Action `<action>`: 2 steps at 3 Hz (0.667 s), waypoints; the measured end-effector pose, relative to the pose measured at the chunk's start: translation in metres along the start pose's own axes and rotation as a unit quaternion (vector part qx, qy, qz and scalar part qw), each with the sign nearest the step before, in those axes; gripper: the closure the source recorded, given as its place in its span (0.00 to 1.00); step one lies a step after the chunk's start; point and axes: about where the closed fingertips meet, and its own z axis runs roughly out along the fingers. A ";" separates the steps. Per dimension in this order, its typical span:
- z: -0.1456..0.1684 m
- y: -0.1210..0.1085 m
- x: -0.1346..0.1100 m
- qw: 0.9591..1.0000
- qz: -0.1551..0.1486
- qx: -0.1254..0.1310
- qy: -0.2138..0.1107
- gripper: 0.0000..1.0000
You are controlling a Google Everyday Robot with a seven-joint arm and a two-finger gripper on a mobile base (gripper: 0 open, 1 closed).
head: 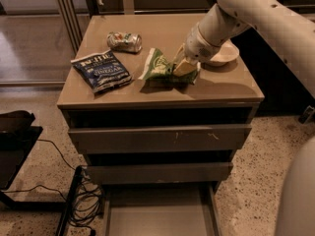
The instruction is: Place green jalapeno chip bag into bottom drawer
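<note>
The green jalapeno chip bag [158, 65] lies crinkled on the cabinet top [226, 90], right of centre, its left end tilted up over a shadow. My gripper [185, 67] comes down from the upper right and is shut on the bag's right end, just above the top. The bottom drawer [158, 219] is pulled out at the foot of the cabinet, a shallow flat tray with nothing showing in it.
A dark blue chip bag [101, 71] lies at the front left of the top and a crushed silvery can [124, 41] behind it. A white bowl [222, 54] sits right behind my gripper. The two upper drawers [160, 137] are closed. Cables [83, 200] lie on the floor at left.
</note>
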 end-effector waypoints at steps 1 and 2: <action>-0.030 0.037 -0.001 0.999 -0.014 0.010 -0.044 1.00; -0.063 0.079 -0.004 0.996 -0.030 0.030 -0.084 1.00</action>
